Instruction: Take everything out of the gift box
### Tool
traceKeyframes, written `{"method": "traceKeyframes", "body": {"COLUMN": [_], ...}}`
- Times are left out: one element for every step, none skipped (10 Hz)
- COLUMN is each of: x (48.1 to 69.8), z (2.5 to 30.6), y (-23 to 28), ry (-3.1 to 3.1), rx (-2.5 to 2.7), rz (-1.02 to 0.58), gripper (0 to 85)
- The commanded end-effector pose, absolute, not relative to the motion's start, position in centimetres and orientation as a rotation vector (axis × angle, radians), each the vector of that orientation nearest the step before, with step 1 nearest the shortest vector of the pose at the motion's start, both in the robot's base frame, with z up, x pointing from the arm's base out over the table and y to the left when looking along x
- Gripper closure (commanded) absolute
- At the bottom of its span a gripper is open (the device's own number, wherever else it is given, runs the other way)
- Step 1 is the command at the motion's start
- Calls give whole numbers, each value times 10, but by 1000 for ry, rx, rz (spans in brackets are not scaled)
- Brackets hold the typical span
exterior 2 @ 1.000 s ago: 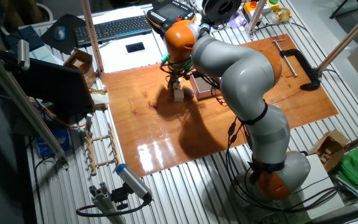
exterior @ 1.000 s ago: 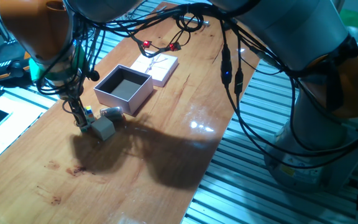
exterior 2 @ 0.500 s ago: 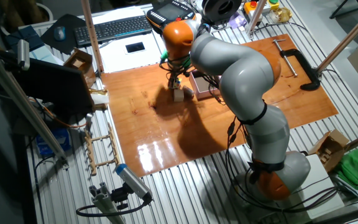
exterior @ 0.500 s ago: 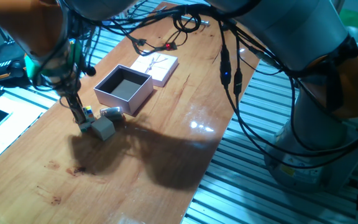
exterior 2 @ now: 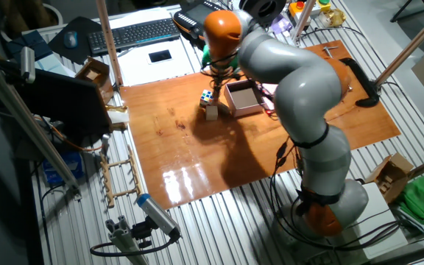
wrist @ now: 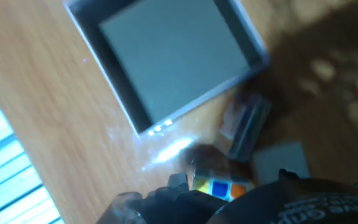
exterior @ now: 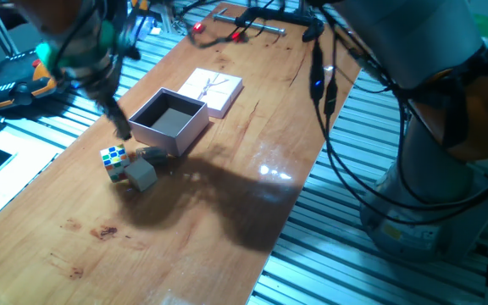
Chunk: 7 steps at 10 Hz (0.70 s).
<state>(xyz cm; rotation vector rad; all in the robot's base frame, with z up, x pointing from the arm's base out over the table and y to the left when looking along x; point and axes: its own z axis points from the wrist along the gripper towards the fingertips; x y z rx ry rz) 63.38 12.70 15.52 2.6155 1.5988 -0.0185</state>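
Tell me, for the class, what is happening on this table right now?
A robot arm is emptying a gift box. The box looks empty: the hand view shows only its bare floor. A puzzle cube, a grey block and a small flat piece lie on the table beside it. The gripper hangs above them by the box, holding nothing that can be seen; whether its jaws are open is unclear. The lid lies behind the box.
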Motion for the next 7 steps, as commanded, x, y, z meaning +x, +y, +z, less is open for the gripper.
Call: {"method": "traceKeyframes", "body": {"x": [631,628,626,623,618,613,609], "z": [163,170,173,176,181,186,192], "y": [117,109,103,99,97,96,93], "ry": [1649,1709,1757,1812,1892,1969,2030], "rx": [2582,2536,2498,2458,2405,2339,2288], "rz": [-19,-23,-18,-19,-23,-30,-26], "gripper": [167,223,307,397,493,617,740]}}
